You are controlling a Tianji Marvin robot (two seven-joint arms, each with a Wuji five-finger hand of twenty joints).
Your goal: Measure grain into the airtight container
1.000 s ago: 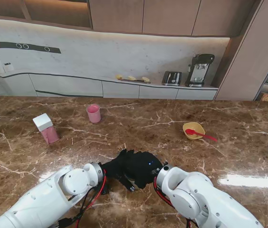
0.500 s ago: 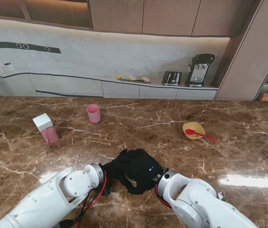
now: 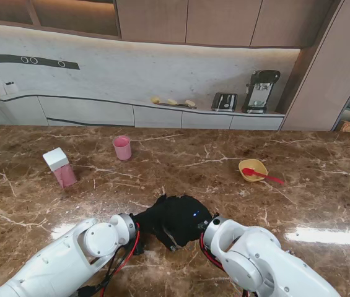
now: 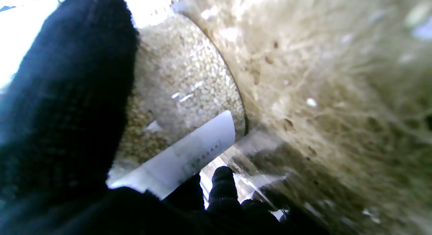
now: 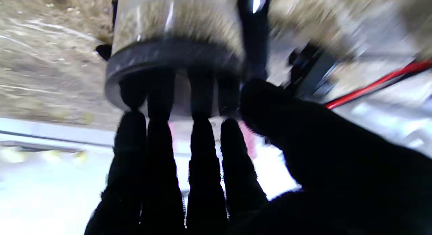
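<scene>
Nearest to the robot, the two black-gloved hands are met over the brown marbled stone table (image 3: 286,185). The left hand (image 3: 152,221) is wrapped around a clear round jar filled with pale grain (image 4: 182,83), which bears a white paper label (image 4: 182,157); a gloved finger is laid along the jar's side in the left wrist view. In the right wrist view the jar's dark ring-shaped lid (image 5: 168,56) is seen at a slant, and the right hand (image 3: 184,216) is at it, four fingertips at its lower edge and the thumb against its rim. From the stand's view the jar itself is hidden under both gloves, so it cannot be made out there.

Farther off, to the left, a pink rectangular container with a white lid (image 3: 59,167) is stood upright, apart from a pink plastic cup (image 3: 122,148) beyond it; what either holds cannot be told. To the right, well apart from the hands, a small yellow bowl (image 3: 252,166) is set, with a red spoon (image 3: 262,176) resting in it, handle out over the rim.

Against the far wall, a toaster (image 3: 224,101) and a dark coffee machine (image 3: 260,91) are seen on the counter.
</scene>
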